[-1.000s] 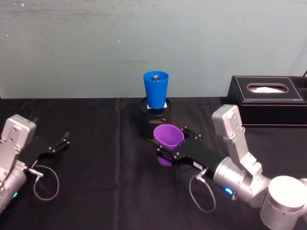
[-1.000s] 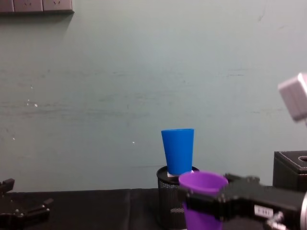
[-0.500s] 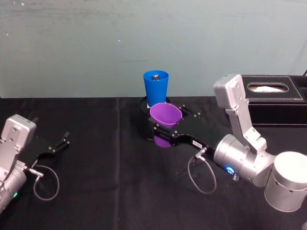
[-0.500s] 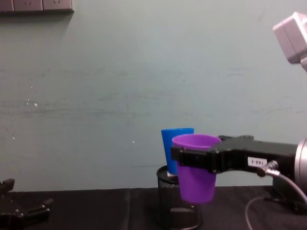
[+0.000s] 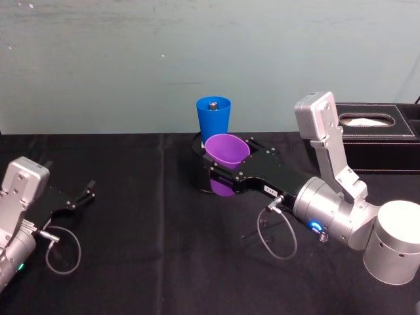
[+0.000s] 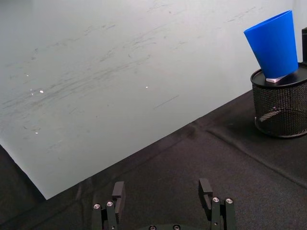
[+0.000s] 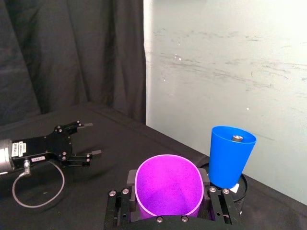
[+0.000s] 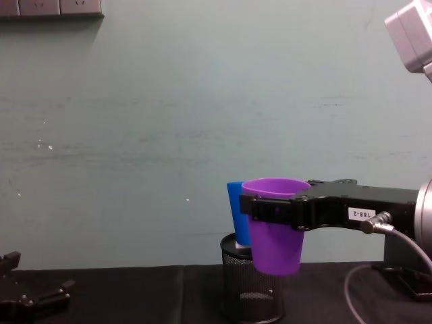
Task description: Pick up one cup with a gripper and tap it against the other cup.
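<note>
Purple cup (image 5: 227,149): held upright and clear of the table, clamped at its upper wall; placed just in front of the blue cup, above the mesh holder's near edge. Contact between the two cups cannot be told.
Right gripper (image 5: 231,157): black, white-labelled, extended from the right over the table's middle; fingers closed on the purple cup.
Blue cup (image 5: 213,118): stood upright on a small pale block (image 6: 283,76) atop the holder, near the back wall; a small metal piece (image 7: 235,138) is seen inside.
Wire-mesh holder (image 6: 283,108): black, round, set at centre back.
Left gripper (image 5: 84,195): rested low at the table's left, fingers spread, nothing held; well apart from both cups.
Tissue box (image 5: 377,134): black, placed at back right.
Table (image 5: 144,249): covered in black cloth.
</note>
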{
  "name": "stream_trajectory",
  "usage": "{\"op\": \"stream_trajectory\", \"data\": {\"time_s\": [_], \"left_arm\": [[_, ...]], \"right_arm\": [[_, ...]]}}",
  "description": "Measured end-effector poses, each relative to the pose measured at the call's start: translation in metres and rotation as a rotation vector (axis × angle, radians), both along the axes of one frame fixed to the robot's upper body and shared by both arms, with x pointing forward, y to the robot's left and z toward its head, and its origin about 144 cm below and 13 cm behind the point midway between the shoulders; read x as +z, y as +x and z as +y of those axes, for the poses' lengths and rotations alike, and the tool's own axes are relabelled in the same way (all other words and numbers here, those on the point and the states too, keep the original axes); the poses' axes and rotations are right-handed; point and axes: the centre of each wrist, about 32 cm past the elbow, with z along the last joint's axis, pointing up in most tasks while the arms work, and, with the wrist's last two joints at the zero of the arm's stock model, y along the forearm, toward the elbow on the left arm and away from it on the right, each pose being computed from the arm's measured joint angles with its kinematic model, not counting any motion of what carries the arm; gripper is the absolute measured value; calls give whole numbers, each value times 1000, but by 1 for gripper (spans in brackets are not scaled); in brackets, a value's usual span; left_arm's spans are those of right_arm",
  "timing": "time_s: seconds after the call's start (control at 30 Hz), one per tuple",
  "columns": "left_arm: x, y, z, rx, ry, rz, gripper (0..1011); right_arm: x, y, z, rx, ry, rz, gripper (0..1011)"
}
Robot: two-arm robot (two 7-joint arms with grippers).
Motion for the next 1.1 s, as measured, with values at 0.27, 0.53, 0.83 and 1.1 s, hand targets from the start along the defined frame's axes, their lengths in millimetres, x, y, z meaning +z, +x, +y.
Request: {"op": "stream_trajectory", "data": {"time_s": [0.27,0.53,0.83,1.1], "left_arm": [[0,0,0,0,0,0,1000],[0,0,0,0,0,0,1000],[0,0,0,0,0,0,1000],[0,0,0,0,0,0,1000]], "right_arm": [[0,0,0,0,0,-1,737],[0,0,0,-1,-1,-1,737],[0,0,0,-1,-2,-1,737],[0,0,0,-1,-2,-1,737]]}}
